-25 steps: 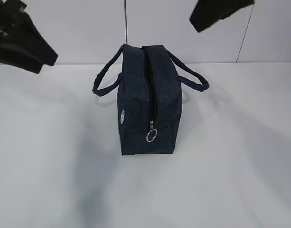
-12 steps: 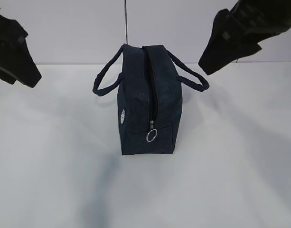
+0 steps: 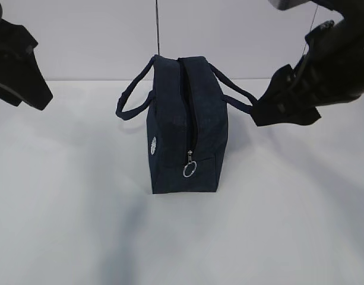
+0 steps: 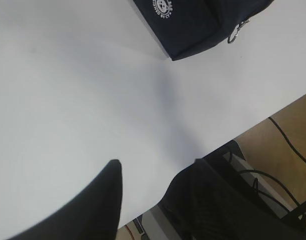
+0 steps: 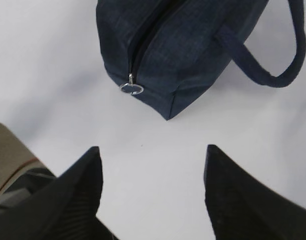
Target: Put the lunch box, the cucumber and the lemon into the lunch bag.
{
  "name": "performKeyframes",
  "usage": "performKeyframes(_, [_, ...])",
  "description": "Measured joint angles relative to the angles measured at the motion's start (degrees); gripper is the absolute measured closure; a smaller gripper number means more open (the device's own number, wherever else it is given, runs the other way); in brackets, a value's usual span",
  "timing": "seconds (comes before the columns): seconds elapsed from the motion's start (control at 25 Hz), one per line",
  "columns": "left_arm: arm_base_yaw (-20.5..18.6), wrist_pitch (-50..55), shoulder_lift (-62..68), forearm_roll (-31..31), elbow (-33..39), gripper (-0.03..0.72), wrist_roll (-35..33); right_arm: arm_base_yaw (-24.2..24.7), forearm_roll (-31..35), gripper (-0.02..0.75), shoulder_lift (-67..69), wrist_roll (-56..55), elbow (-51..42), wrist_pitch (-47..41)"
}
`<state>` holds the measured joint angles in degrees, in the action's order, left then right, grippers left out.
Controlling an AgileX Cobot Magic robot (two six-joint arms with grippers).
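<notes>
The dark navy lunch bag (image 3: 184,124) stands upright mid-table, its zipper line running down to a metal ring pull (image 3: 189,170) on the near end; the top looks closed. My left gripper (image 3: 39,98) hangs open, high at the far left, well clear of the bag. Its wrist view has the open gripper (image 4: 156,162) over bare table, with the bag's corner (image 4: 192,25) far off. My right gripper (image 3: 271,119) hovers just beside the bag's right handle (image 3: 244,98). It is open and empty (image 5: 153,147), short of the bag (image 5: 192,45) and ring pull (image 5: 132,89). The lunch box, cucumber and lemon are out of view.
The white table (image 3: 277,225) stretches around the bag, with a pale wall (image 3: 98,35) behind. In the left wrist view the table's edge (image 4: 242,127) gives way to floor and cables (image 4: 287,150).
My right arm has come down from the top right to beside the bag's right handle. The left arm shifted left earlier and has since held still. The bag has not moved.
</notes>
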<state>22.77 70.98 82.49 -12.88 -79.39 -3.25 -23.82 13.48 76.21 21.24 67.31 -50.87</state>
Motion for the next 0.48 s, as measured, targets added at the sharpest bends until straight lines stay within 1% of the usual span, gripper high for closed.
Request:
performKeyframes(0.08, [0.0,0.0,0.0,0.0,0.0,0.379,0.0,0.0,0.6,0.262,-2.3,0.1,-5.7,6.9])
performKeyframes(0.2, [0.0,0.0,0.0,0.0,0.0,0.379,0.0,0.0,3.8,0.262,-5.2,0.2,-14.0,17.0])
performKeyframes(0.48, [0.0,0.0,0.0,0.1,0.0,0.383,0.0,0.0,12.7,0.263,-6.8,7.6,-30.1,34.4])
